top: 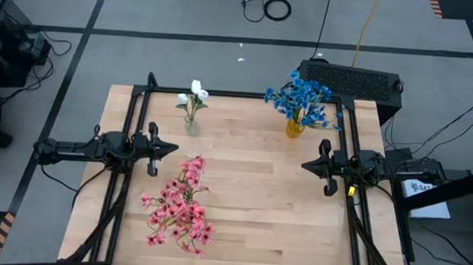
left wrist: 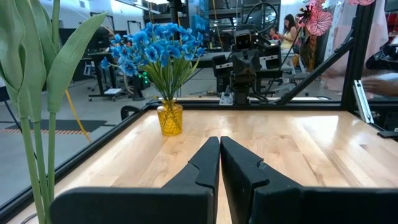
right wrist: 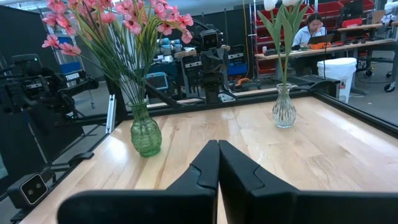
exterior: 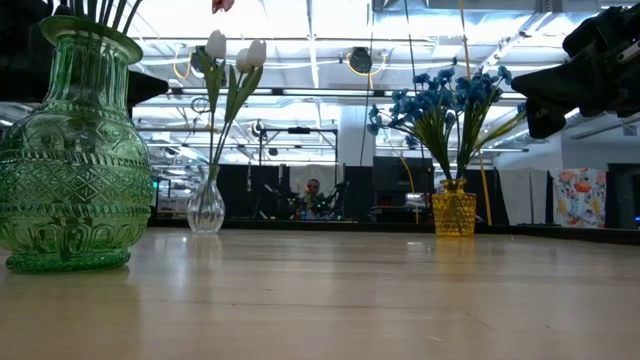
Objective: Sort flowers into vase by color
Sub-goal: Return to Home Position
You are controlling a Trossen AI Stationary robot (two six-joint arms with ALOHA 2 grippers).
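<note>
High view: my left gripper (top: pixel 170 149) hangs by the left edge of the bench (top: pixel 249 191) and my right gripper (top: pixel 307 164) by its right edge, both pointing inward, nothing held. The pink flowers (top: pixel 181 205) spread wide by the near edge, left of the middle, hiding their vase. The blue flowers (top: pixel 304 100) stand in a yellow vase (top: pixel 293 128) at the far right corner, and the white flowers (top: pixel 195 91) in a clear vase (top: pixel 191 127) toward the far left corner. No loose sprig lies on the bench, so sorting looks done. Low view: the green vase (exterior: pixel 72 150) stands upright at near left with stems in it; a person (exterior: pixel 313 190) sits far behind the bench. Left wrist view: my left fingers (left wrist: pixel 205 165) are pressed together, empty, and white-flower leaves sit close beside this wrist. Right wrist view: my right fingers (right wrist: pixel 202 165) are pressed together too, empty; pink in green, white in clear. Risk, my guess: a left-arm swing could brush those leaves or the wide pink spray and tip the slim clear vase, which looks top-heavy. Writing: a white label (top: pixel 421 189) off the bench's right edge is unreadable; no brand seen.
</note>
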